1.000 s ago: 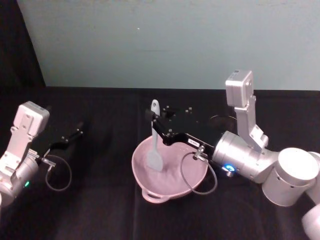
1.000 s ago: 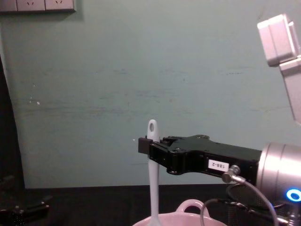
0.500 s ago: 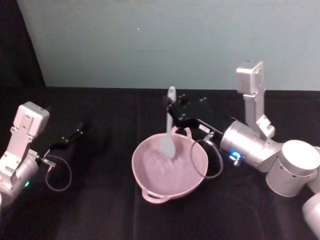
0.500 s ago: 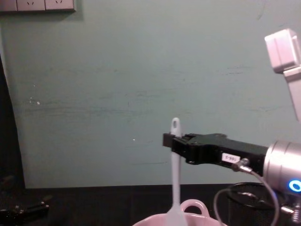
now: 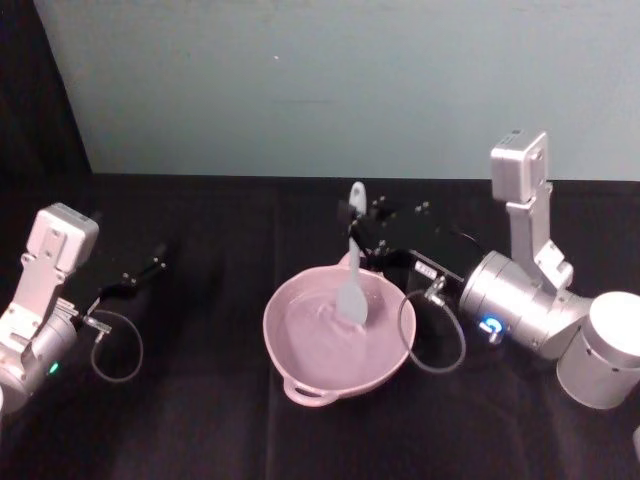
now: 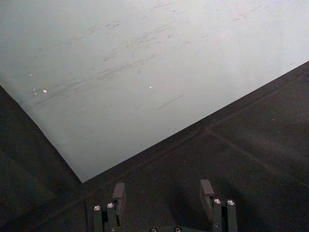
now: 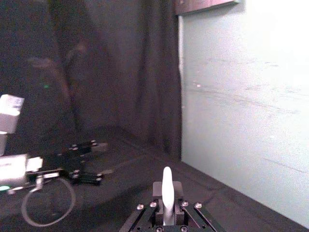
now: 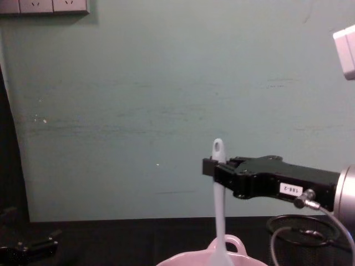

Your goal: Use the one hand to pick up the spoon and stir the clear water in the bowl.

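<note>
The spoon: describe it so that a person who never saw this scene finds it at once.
On the black table stands a pale pink bowl. The spoon rises upright from it, head down inside, gripped near its top by the right gripper. It is the one white, slim, flat-headed utensil.

Our right gripper [image 5: 352, 222] reaches in from the right of the bowl [image 5: 272, 318] and hangs above its far rim. Its jaws are clamped on the upright handle of the spoon [image 5: 351, 296], just below the handle's top end. The black gripper body lies about level and runs back to our silver right wrist [image 5: 512, 312], which sits to the right of the bowl. A thin grey cable [image 5: 432, 352] loops beneath it. Our left gripper [image 5: 158, 260] is parked well to the left of the bowl, low over the worktop [image 5: 200, 420]. It points away from us with its jaws parted, and our left wrist [image 5: 35, 345] lies nearer to us than the gripper.
</note>
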Available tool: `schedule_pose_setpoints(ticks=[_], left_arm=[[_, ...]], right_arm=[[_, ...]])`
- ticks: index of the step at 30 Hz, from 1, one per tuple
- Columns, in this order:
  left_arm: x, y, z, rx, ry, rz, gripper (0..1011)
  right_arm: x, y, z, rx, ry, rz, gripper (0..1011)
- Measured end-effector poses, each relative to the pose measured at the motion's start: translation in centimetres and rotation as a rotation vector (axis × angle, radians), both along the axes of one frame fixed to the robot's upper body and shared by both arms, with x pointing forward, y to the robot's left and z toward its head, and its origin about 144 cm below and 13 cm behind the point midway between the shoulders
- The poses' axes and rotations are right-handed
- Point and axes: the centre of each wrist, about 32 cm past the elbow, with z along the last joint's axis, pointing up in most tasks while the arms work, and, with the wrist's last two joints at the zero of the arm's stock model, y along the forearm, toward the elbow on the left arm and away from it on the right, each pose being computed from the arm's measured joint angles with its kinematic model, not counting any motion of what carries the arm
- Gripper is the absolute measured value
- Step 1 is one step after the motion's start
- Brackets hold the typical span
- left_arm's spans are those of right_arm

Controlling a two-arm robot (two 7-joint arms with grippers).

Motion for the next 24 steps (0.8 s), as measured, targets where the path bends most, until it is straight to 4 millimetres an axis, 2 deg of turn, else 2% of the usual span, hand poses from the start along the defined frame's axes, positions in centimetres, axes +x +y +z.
schedule_pose_setpoints(ticks=[11,19,24], left_arm=[[0.0,0.0,0.0,0.000,0.000,0.000,1005],[0.0,0.0,0.0,0.000,0.000,0.000,1005],[0.0,0.0,0.0,0.000,0.000,0.000,1005]], right_arm=[[-1.1,2.3,-0.1,0.024,0.013,0.089,121],[0.1,3.4,-0.7,0.068,0.041,0.079,121],[1.2,2.9,-1.2,0.071,0.053,0.033,121]])
